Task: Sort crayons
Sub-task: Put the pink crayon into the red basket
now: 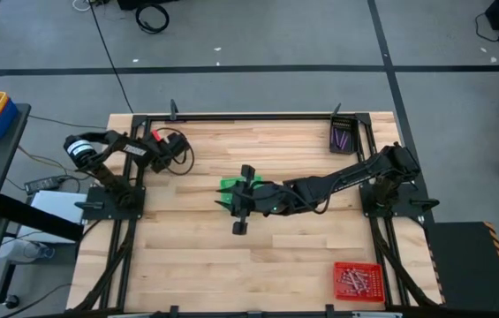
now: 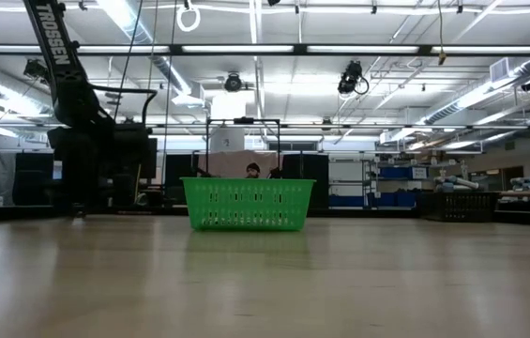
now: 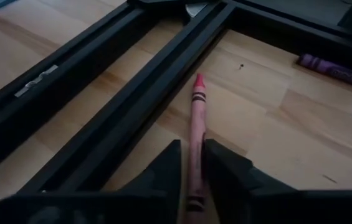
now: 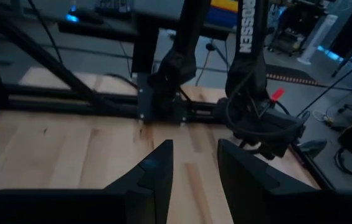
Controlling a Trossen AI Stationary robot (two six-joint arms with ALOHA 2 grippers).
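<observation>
A reddish-pink crayon (image 3: 195, 112) lies along the fingers of my left gripper (image 3: 192, 148), which is still closing on it at the table's far left corner (image 1: 158, 141), beside the black frame rail (image 3: 132, 106). Its pointed end sticks out ahead of the fingers. A purple crayon (image 3: 337, 70) lies flat on the wood farther off. My right gripper (image 4: 194, 165) stands open with nothing between its fingers, above the green tray (image 1: 229, 186) at mid-table. The black tray (image 1: 341, 135) and the red tray (image 1: 358, 281) each hold several crayons. My left gripper has the reddish-pink crayon's wrapped shaft (image 3: 194, 134) between its two fingers, at about its middle. The fingers come slanting down and lie along the crayon, not across it. I cannot tell whether the crayon is lifted or touches the wood.
Black frame rails run along the table's edges and cross at the far left corner, close to the reddish-pink crayon. The green tray (image 2: 249, 204) stands mid-table. Bare wood lies across the near half of the table.
</observation>
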